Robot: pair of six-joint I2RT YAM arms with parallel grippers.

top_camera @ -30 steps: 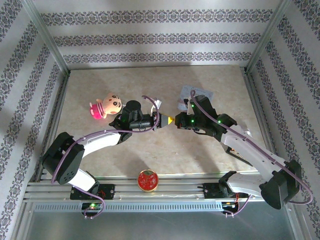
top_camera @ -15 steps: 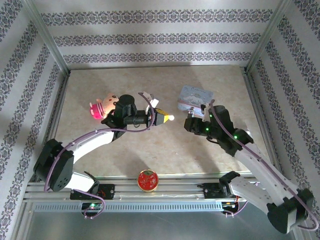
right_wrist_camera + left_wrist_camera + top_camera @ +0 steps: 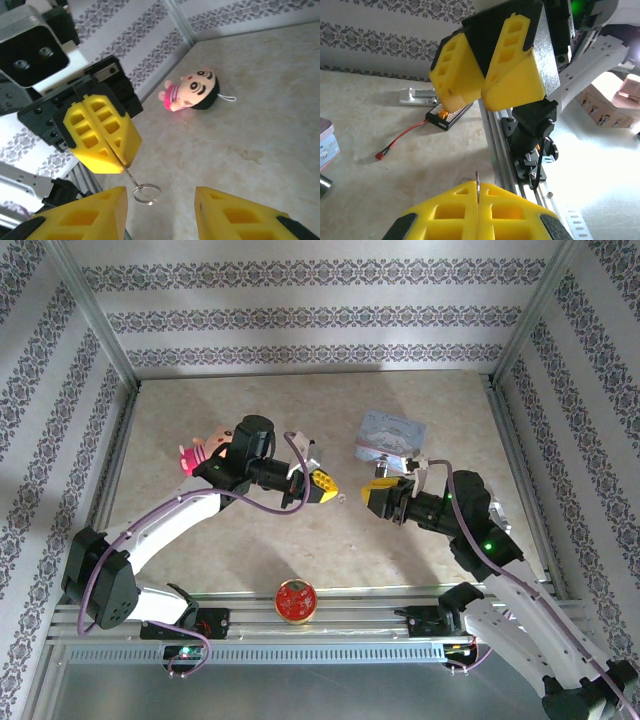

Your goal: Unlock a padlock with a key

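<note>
Holding key mid-air, grippers nose to nose

We see the left gripper [image 3: 120, 162] clamped tight on the key [image 3: 477, 181], ring [image 3: 146, 185] dangling off its tip, above the middle of the table [image 3: 300, 550]. Right gripper [image 3: 372, 490] faces it from the right, close but apart, jaws partly spread, nothing between them. Doll [image 3: 205, 450] lies far left.

No word, number or brand can be read anywhere. The printed packet [image 3: 390, 432] near the worktop's [image 3: 200, 420] far right corner is too blurred. The red tin [image 3: 296, 601] at the near edge is likewise illegible.
</note>
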